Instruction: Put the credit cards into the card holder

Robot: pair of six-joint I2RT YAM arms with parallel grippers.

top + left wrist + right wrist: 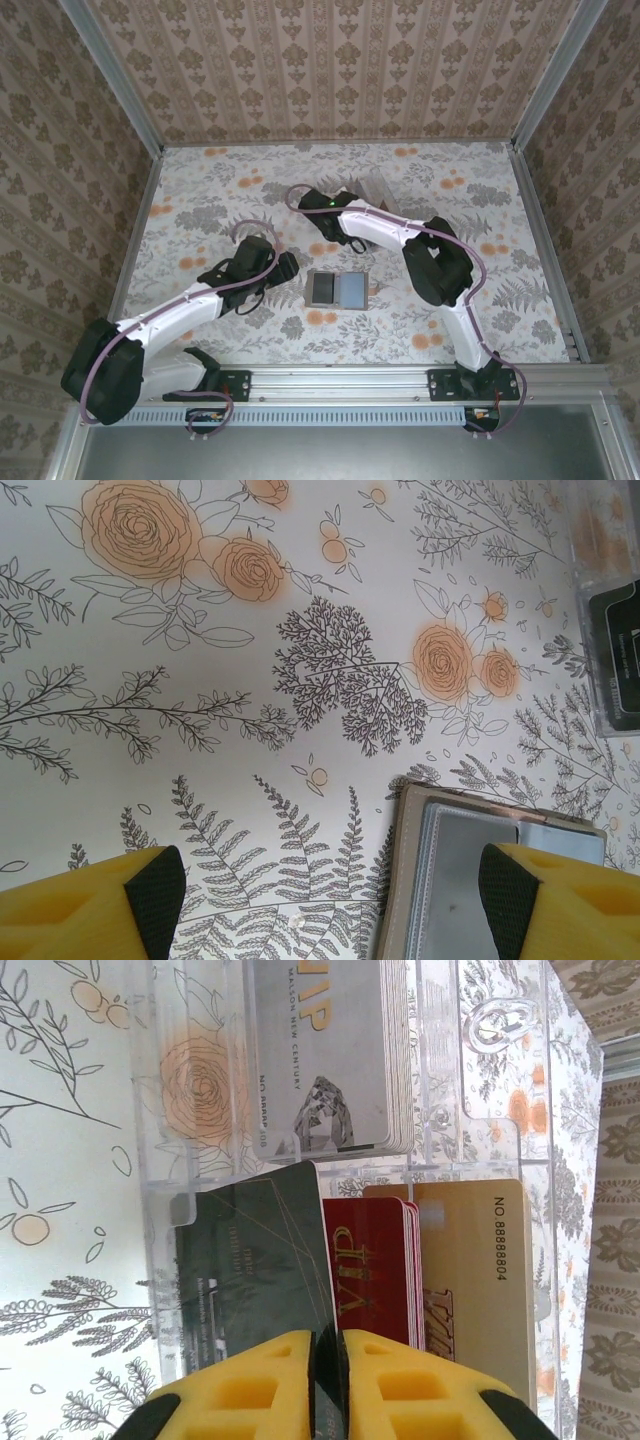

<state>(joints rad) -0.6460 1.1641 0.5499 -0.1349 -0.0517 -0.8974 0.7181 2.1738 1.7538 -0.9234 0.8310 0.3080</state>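
The grey-taupe card holder (337,289) lies open and flat at the table's middle. In the left wrist view the card holder (450,880) sits under my right-hand finger. My left gripper (330,900) is open and empty, hovering just left of the holder (283,270). Over the clear box, my right gripper (328,1350) is shut on the edge of a black card (255,1260), which stands tilted in the box. Beside it are a red card stack (365,1270) and a tan card (470,1270). The right gripper (345,205) is at the back centre.
The clear plastic box (377,187) stands at the back centre, with a stack of grey cards (330,1060) in its far compartment. Its corner with a black card (612,650) shows in the left wrist view. Patterned walls close in the table on three sides.
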